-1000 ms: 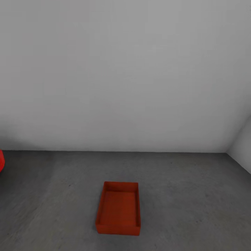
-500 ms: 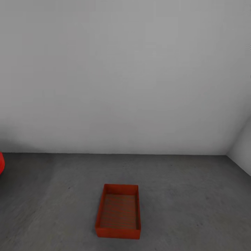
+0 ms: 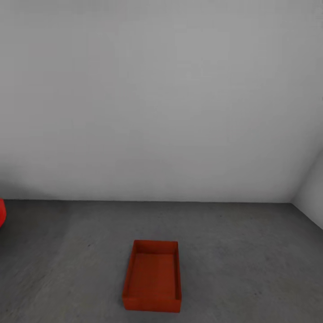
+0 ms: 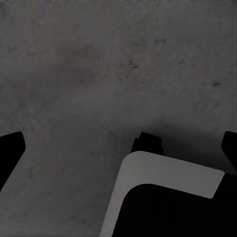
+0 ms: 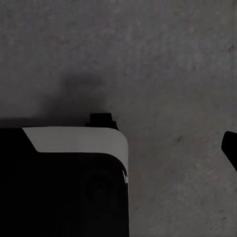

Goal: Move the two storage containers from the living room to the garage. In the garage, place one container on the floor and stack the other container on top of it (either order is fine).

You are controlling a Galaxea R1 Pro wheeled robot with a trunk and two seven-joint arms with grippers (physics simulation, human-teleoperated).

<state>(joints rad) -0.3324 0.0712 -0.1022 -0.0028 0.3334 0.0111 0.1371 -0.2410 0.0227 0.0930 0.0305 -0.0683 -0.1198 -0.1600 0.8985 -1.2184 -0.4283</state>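
Note:
One orange-red storage container (image 3: 152, 276) sits open-topped and empty on the dark concrete floor (image 3: 242, 260) of the garage, low in the middle of the head view. In the left wrist view my left gripper (image 4: 121, 153) hangs open over bare floor (image 4: 98, 74), its dark fingertips (image 4: 10, 153) at both picture edges with nothing between them. In the right wrist view my right gripper (image 5: 118, 153) also looks down on the floor (image 5: 163, 59). One dark fingertip (image 5: 231, 148) shows far out at the edge, so the jaws stand wide apart and empty.
A plain white-grey wall (image 3: 161, 98) rises behind the container and meets a side wall (image 3: 312, 193) at the right corner. A red rounded shape (image 3: 2, 213) pokes in at the left edge. My white-and-black base (image 4: 163, 177) (image 5: 74, 143) shows under both wrists.
The whole head picture has slid down a little, so the camera moved. The container lies where it lay on the floor.

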